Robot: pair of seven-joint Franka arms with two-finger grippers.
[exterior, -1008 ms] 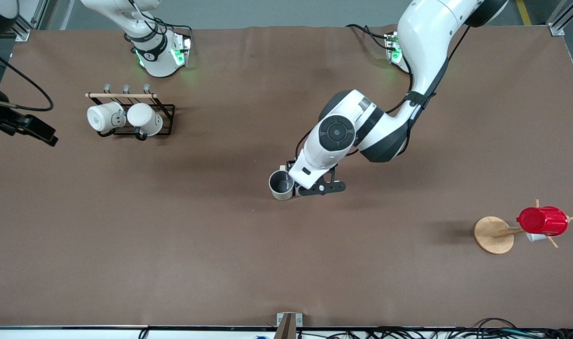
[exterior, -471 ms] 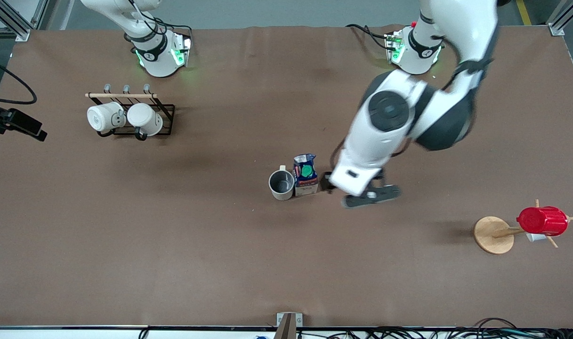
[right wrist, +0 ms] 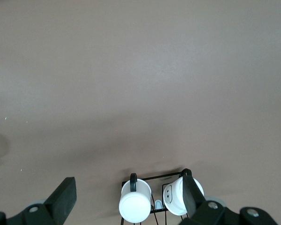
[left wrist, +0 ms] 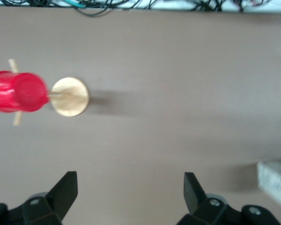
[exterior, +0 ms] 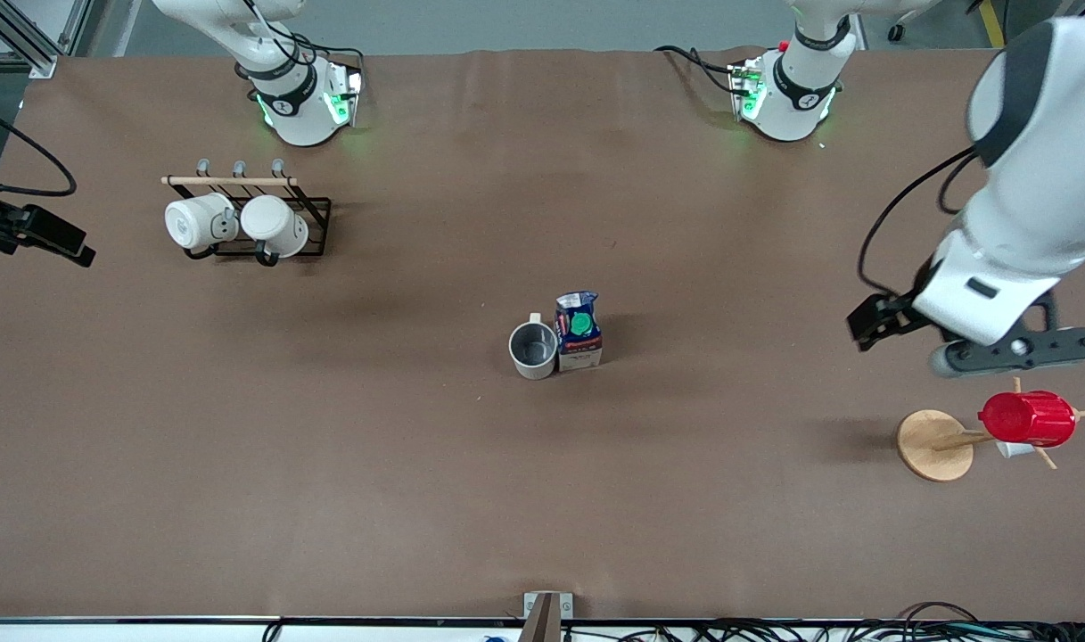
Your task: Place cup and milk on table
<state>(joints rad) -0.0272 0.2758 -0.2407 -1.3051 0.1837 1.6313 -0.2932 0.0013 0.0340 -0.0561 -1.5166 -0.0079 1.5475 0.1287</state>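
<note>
The cup (exterior: 533, 349) stands upright near the middle of the table (exterior: 399, 499), its grey inside showing. The milk (exterior: 579, 332) stands upright right beside it, toward the left arm's end, green cap up. My left gripper (exterior: 997, 349) is up in the air over the table by the wooden mug tree, well away from both. In the left wrist view it (left wrist: 129, 187) is open and empty, and a corner of the milk (left wrist: 273, 180) shows at the edge. My right gripper (exterior: 34, 234) waits high over the right arm's end, open and empty (right wrist: 127, 192).
A black wire rack (exterior: 315, 214) with two white mugs (exterior: 239, 223) stands near the right arm's base; it also shows in the right wrist view (right wrist: 152, 178). A wooden mug tree (exterior: 934, 444) carries a red cup (exterior: 1028, 419) at the left arm's end.
The left gripper has left the milk standing beside the cup and swung away toward the left arm's end, over the mug tree. The right gripper has barely shifted.
</note>
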